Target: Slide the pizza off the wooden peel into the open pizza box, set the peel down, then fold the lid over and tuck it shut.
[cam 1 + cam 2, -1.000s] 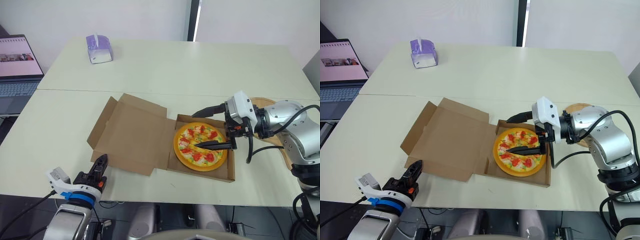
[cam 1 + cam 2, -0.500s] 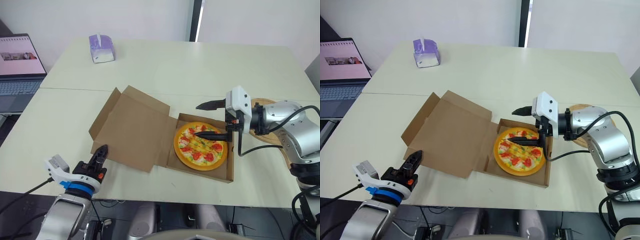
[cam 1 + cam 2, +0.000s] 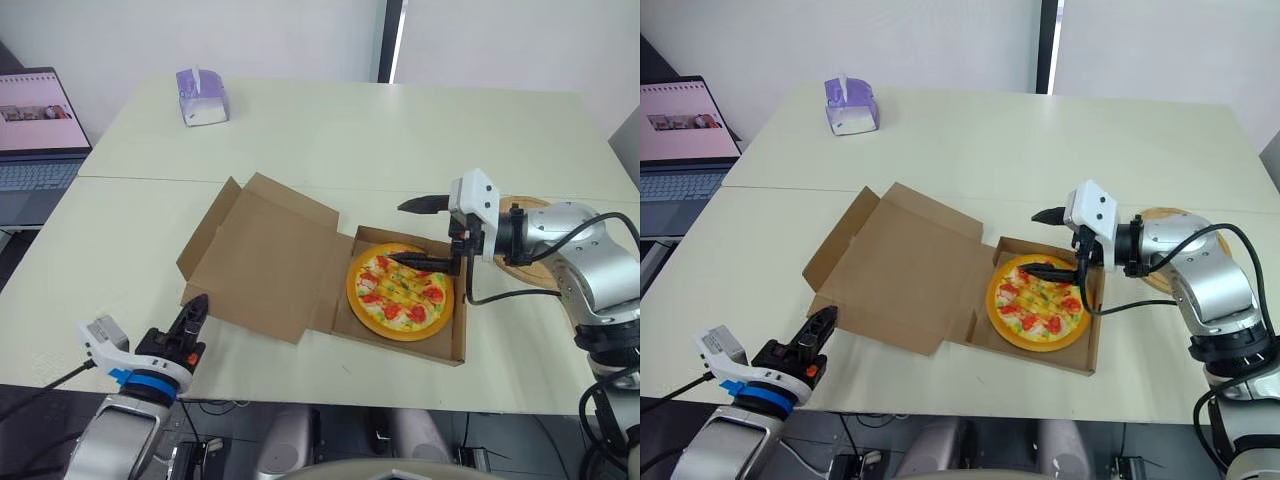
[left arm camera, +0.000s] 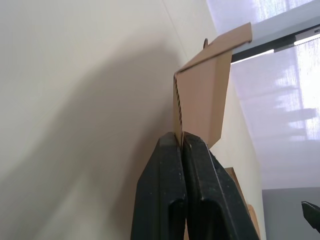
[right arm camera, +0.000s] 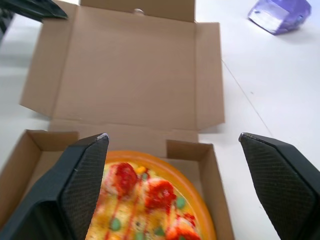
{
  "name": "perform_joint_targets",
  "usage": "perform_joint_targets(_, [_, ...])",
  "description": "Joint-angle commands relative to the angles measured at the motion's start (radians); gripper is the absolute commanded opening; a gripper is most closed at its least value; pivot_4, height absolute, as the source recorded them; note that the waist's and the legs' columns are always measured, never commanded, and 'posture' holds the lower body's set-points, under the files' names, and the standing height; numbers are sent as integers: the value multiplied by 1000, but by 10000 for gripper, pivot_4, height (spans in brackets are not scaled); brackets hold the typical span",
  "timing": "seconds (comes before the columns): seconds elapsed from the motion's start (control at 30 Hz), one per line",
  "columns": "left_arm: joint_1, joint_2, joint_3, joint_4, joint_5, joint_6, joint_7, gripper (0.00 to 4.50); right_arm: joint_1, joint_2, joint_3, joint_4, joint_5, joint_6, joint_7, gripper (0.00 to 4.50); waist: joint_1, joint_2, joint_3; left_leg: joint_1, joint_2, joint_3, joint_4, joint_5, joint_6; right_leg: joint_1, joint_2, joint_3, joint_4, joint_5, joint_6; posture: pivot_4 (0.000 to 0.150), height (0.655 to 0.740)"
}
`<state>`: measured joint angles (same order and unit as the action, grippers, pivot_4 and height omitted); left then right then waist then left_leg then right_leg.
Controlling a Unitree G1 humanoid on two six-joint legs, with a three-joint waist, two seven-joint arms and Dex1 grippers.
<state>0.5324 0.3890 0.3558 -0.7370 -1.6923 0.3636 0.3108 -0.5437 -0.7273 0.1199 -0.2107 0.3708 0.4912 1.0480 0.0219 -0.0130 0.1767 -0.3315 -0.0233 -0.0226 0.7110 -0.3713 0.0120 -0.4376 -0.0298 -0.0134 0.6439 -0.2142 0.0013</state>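
Your pizza [image 3: 400, 292] sits in the box [image 3: 462, 335] base, with the lid [image 3: 262, 255] open flat toward the left. The right gripper [image 3: 425, 233] is spread wide above the pizza. The peel [image 3: 1158, 213] lies behind that arm. The left gripper [image 3: 196, 306] is clenched at the lid's corner flap, possibly touching it. The laptop [image 3: 35, 140] text is too small to read.

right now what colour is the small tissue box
The small tissue box: purple with white, best in the right eye view.

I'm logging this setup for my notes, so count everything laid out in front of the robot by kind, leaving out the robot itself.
Brown cardboard pizza box, open: 1
Round orange-rimmed pizza: 1
Round wooden peel: 1
Purple tissue box: 1
Open grey laptop: 1
Total: 5
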Motion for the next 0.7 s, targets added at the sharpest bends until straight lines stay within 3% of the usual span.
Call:
perform_joint_targets(0.03, [-1, 5, 35, -13, -17, -9, -26, 0, -19, 3, -18, -18, -3, -22, -3, 32815, -1, 0, 0, 0, 0, 0, 0, 0, 0, 0, 0, 0, 0, 0, 0, 1500, 7251])
perform_joint_targets(0.33, [6, -15, 43, 15, -29, -6, -63, 0, -5, 13, -17, -24, -10, -28, -14, 293, -1, 0, 0, 0, 0, 0, 0, 0, 0, 0, 0, 0, 0, 0, 0, 1500, 7251])
perform_joint_targets(0.53, [1, 9, 66, 48, -21, 9, -89, 0, -6, 10, -17, -5, -41, -39, -29, 293, -1, 0, 0, 0, 0, 0, 0, -1, 2, 0, 0, 0, 0, 0, 0, 1500, 7251])
perform_joint_targets(0.7, [-39, 68, 90, 100, 0, 47, -133, 0, -38, -2, 2, 94, -156, -79, -92, 293, -1, -1, 0, 0, 0, 0, 0, -1, 1, 0, 0, 0, 0, 0, 0, 1500, 7251])
